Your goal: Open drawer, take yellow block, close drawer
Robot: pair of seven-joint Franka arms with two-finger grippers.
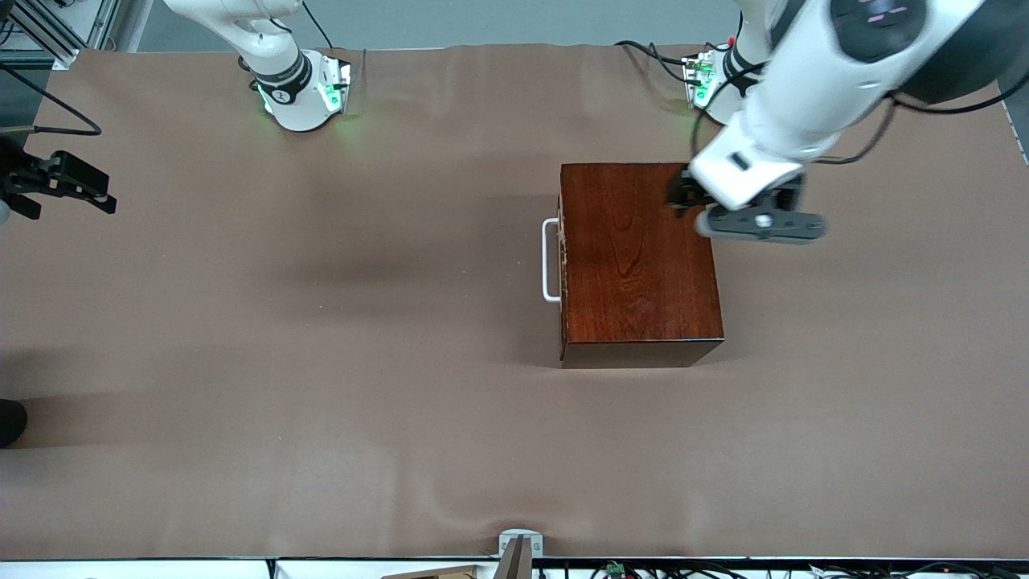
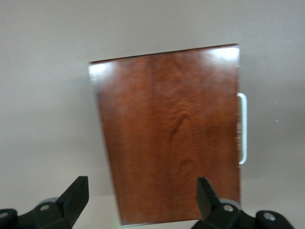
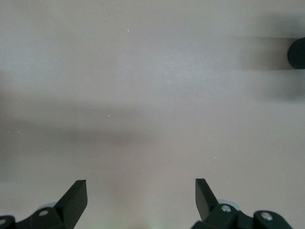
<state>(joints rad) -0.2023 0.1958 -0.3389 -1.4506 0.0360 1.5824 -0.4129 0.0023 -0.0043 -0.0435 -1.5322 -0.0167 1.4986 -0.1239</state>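
Note:
The dark reddish-brown wooden box (image 1: 635, 261) stands on the table at the middle, toward the left arm's end. Its drawer is shut; only the white bar handle (image 1: 550, 260) shows, on the side facing the right arm's end. The yellow block is hidden. My left gripper (image 1: 682, 195) hovers open and empty over the box's edge nearest the left arm's base. The left wrist view shows the box top (image 2: 171, 133) and the handle (image 2: 243, 129) beyond the open left gripper (image 2: 143, 191). My right gripper (image 1: 68, 186) waits open and empty over the table's edge at the right arm's end, and its wrist view (image 3: 141, 191) shows bare table and a dark round object.
The brown table cover (image 1: 321, 362) spreads wide around the box. The arm bases (image 1: 301, 92) stand along the table edge farthest from the front camera. A dark round object (image 1: 10, 422) lies at the right arm's end and also shows in the right wrist view (image 3: 297, 53). A small metal bracket (image 1: 518, 549) sits at the nearest edge.

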